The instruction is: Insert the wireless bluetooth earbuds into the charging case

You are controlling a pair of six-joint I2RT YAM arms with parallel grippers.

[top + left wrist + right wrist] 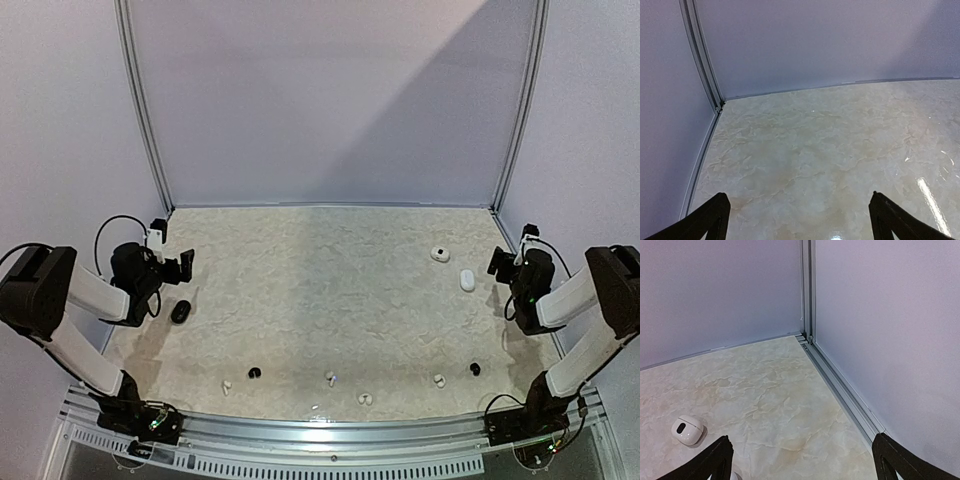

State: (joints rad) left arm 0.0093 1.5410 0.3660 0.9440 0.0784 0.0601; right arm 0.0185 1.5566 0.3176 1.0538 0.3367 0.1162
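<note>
The earbuds (330, 377) lie in a loose row along the near edge of the tabletop (320, 290), well apart from two white cases (440, 253) at right and a black case (180, 311) at left. The left end effector (180, 265) and the right end effector (498, 262) each hang spread wide, empty.

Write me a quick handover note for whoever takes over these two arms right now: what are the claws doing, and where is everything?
Left claw: open, empty, raised off the table near the black case.
Right claw: open, empty, raised beside the two white cases.
Earbuds: all six lie loose along the near edge, four white earbuds and two black earbuds.
Done: nothing; no earbud is in a case.
Left: pick up each earbud and seat it in a case. Whether the cases are open is too small to tell.
</note>
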